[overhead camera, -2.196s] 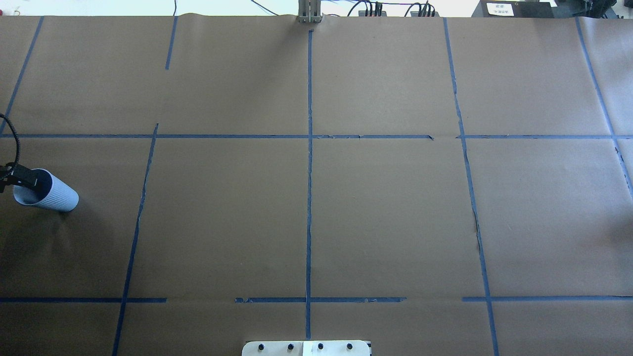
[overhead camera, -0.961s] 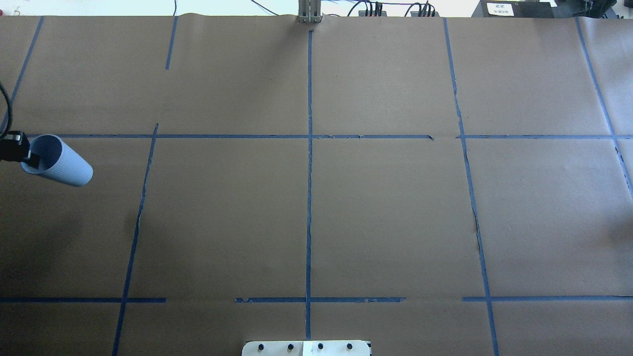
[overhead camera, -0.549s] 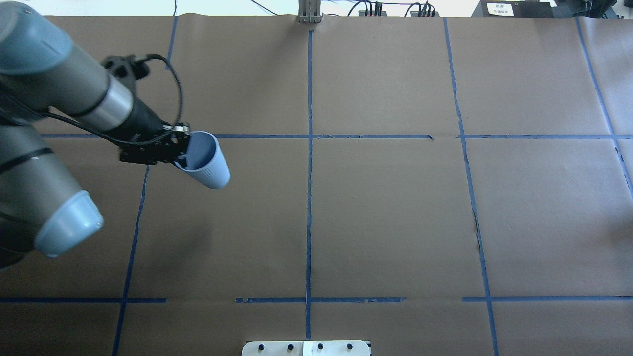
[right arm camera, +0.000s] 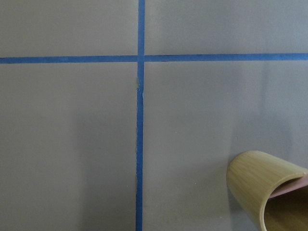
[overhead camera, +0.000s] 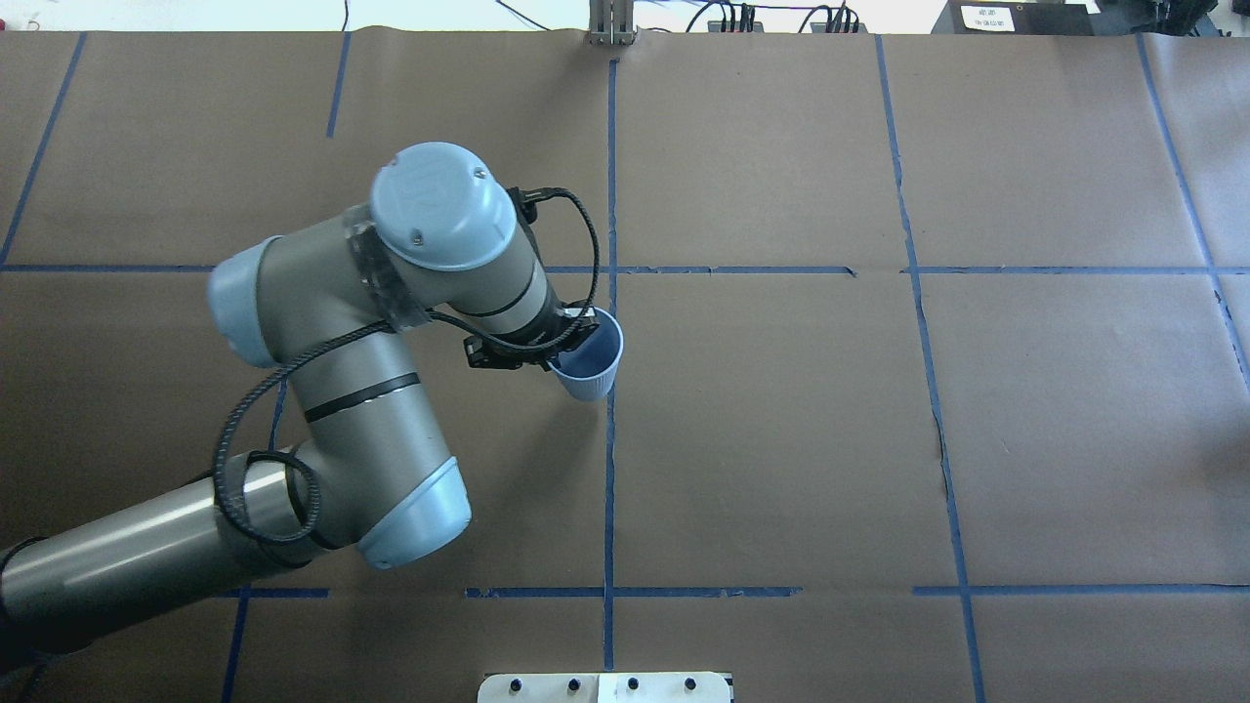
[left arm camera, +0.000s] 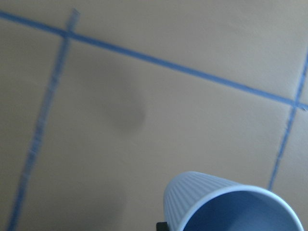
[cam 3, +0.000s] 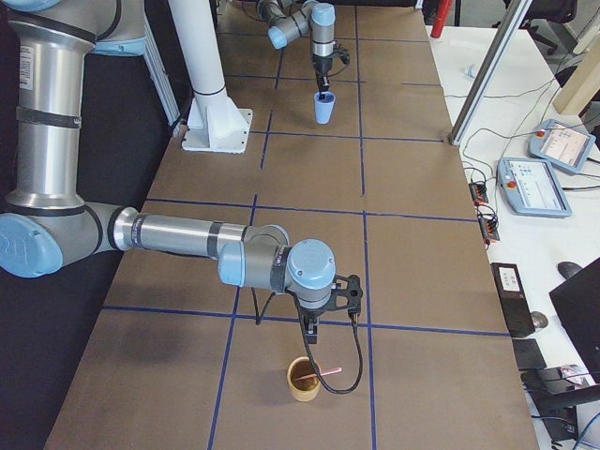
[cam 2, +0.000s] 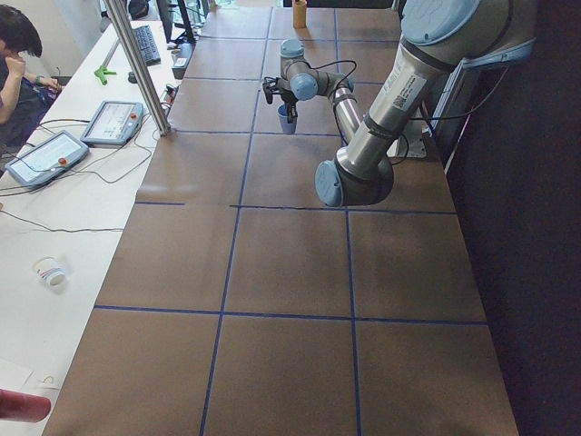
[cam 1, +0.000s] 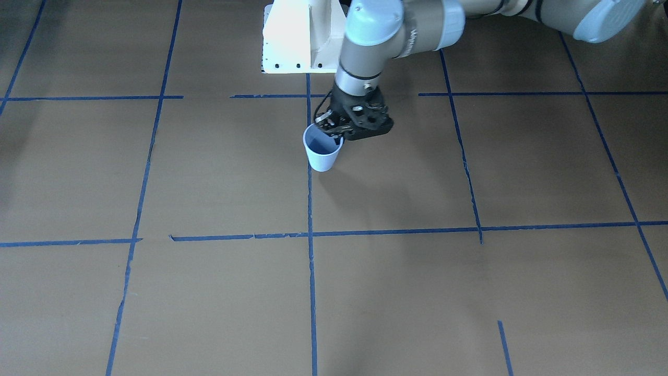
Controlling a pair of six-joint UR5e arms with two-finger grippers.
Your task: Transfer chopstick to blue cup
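overhead exterior, left hand [overhead camera: 565,343] grasping blue cup [overhead camera: 592,378] rim, chopstick [cam 3: 330,373] in bamboo cup [cam 3: 301,387] near right hand [cam 3: 308,343], grip cannot tell

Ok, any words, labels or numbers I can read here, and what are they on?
Nothing reads clearly.
White label on the black box: print too small to read.
Dark print on the left arm: blurred.
Pendant screens: too small.
Blue cup: no print visible.
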